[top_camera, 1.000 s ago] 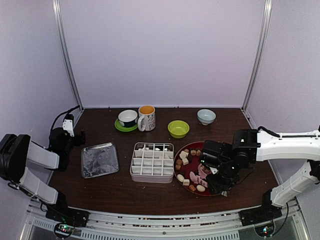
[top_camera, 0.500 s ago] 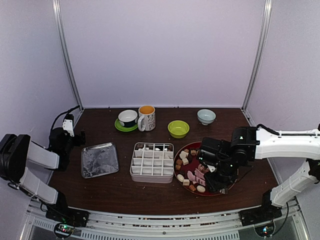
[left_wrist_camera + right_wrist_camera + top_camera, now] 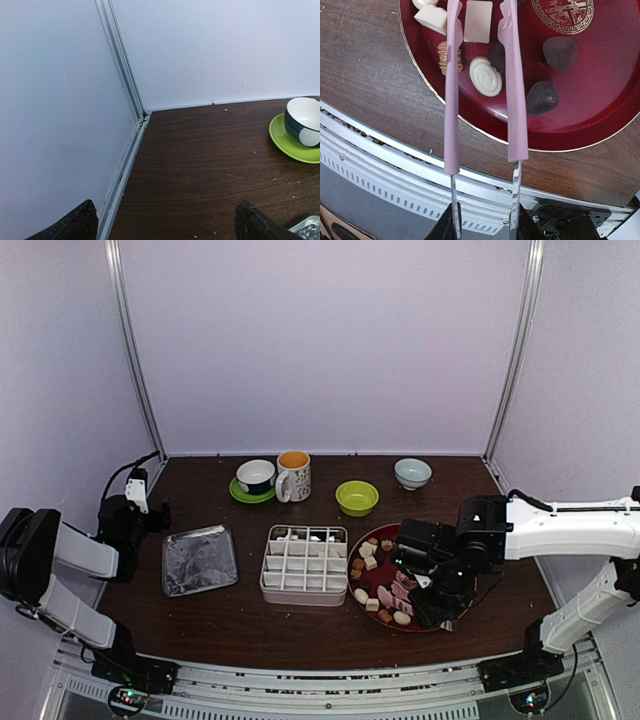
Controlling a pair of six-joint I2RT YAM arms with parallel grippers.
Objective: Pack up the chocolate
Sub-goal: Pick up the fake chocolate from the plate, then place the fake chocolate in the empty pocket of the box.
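Lighting even; pictures clear.
We record soft, diffuse light from overhead, weak shadows on the counter, bright glare on the foil tray, and a mild sheen on the red plate.

Pink tongs, their metal ends clamped in the dark jaws of the right gripper at the bottom edge, reach up over a dark red plate with a gold rim, set on a brown wooden table. A white spiral chocolate lies between the tong arms. Near it on the plate are a white square, a tan ribbed piece partly behind one arm, and three dark pieces. A metal rail edges the table.
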